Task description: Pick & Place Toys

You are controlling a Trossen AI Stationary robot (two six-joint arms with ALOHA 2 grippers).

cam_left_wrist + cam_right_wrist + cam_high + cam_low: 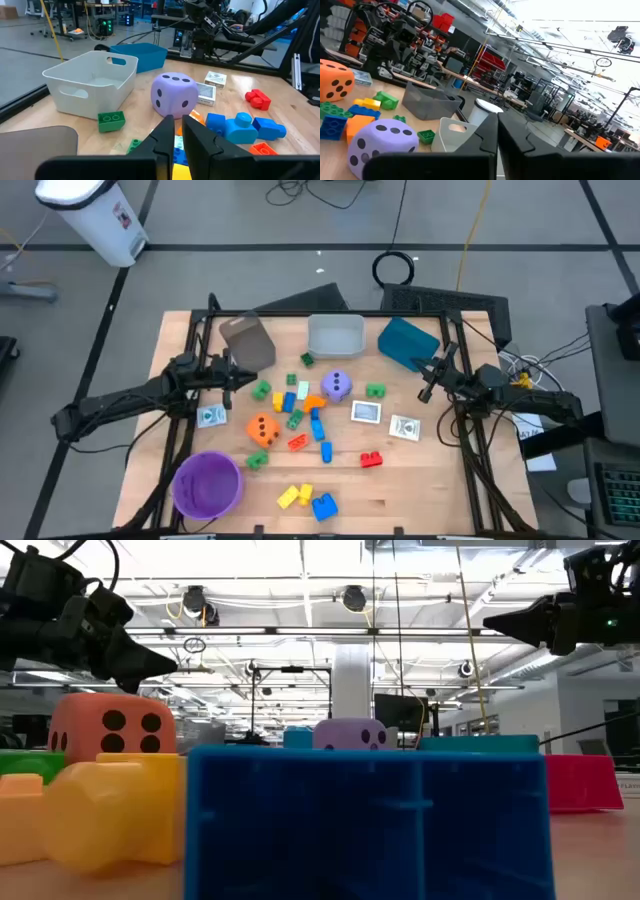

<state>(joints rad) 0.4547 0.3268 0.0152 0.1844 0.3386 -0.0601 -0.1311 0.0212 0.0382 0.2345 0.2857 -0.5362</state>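
Toys scattered mid-frame: purple die (335,386) centre, orange die (263,429) lower left. Nothing binned yet. Left gripper (254,378) and right gripper (424,392) both closed, empty, hovering. Open wide before descending; centre over purple die.

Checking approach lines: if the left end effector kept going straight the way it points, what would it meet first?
Probably the purple die, straight ahead of the shut left end effector; depth is unclear.

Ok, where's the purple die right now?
In the high view the purple die sits near the table's middle, just in front of the white bin, with a green brick to its right.
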